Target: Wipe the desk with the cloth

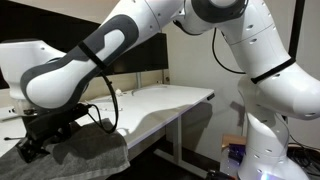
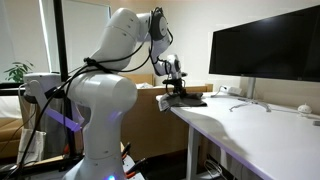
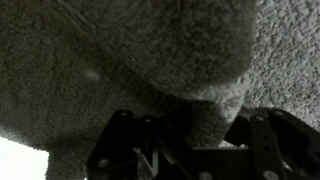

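Observation:
The dark grey cloth (image 1: 90,152) lies rumpled on the near end of the white desk (image 1: 165,100); in an exterior view it shows as a dark patch (image 2: 186,99) at the desk's (image 2: 260,130) left end. My gripper (image 1: 48,133) presses down into the cloth, fingers buried in its folds. In the wrist view the cloth (image 3: 150,60) fills the picture and a ridge of fabric is pinched between the black fingers of the gripper (image 3: 205,125), which is shut on it.
A large black monitor (image 2: 265,50) stands at the back of the desk, with a small round white object (image 2: 305,109) beside it. A thin black cable (image 1: 105,100) hangs from the arm over the cloth. My white robot base (image 1: 270,130) stands by the desk's side.

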Controlling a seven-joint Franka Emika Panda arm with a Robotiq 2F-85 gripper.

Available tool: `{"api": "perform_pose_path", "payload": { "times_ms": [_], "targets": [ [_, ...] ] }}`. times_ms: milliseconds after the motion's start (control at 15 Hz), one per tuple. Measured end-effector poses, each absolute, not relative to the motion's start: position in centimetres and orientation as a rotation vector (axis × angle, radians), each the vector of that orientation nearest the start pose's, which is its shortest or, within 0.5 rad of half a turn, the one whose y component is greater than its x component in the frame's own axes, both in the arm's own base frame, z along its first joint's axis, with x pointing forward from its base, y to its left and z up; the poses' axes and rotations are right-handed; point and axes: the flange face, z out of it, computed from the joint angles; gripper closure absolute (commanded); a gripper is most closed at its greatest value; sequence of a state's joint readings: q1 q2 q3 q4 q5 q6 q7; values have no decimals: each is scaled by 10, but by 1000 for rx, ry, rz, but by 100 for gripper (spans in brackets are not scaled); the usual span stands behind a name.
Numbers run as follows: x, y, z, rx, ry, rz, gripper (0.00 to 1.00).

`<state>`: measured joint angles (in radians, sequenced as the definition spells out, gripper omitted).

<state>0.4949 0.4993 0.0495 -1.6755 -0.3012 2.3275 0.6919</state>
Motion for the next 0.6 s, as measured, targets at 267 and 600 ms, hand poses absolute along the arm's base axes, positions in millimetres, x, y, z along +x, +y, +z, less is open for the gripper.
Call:
{"api": "perform_pose_path", "payload": {
  "times_ms": [267, 600],
  "targets": [
    [593, 353, 319, -3230, -15, -427, 91],
    [594, 350, 320, -3235, 9, -440, 91]
  ]
}}
